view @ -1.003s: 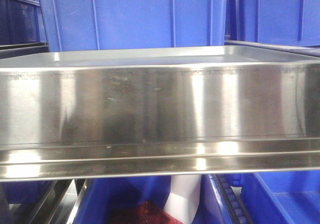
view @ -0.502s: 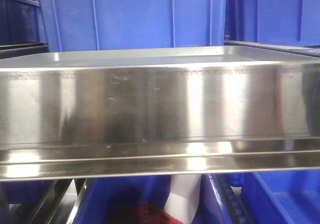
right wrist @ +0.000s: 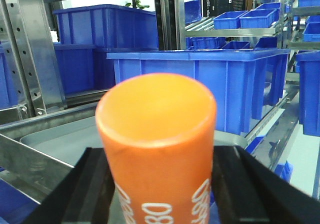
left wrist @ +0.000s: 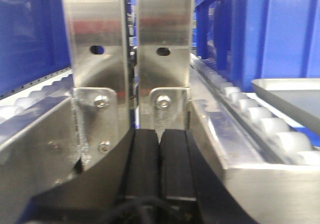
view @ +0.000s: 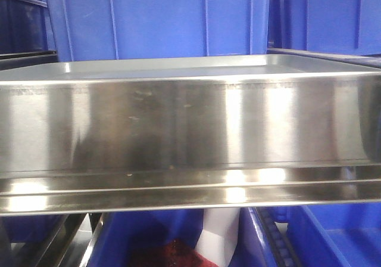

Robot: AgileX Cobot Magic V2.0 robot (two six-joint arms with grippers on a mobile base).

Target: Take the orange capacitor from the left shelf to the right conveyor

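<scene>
My right claw grips the bright orange cylindrical capacitor; left claw pressed together, holding nothing — shiny stainless-steel shelf unchanged from earlier.

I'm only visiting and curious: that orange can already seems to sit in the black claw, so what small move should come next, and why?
Probably turn right with it, toward the right conveyor: it is already back from the left shelf. The right gripper looks shut on the orange capacitor, with steel framing and blue bins close behind it. A roller conveyor shows in the left wrist view.
</scene>
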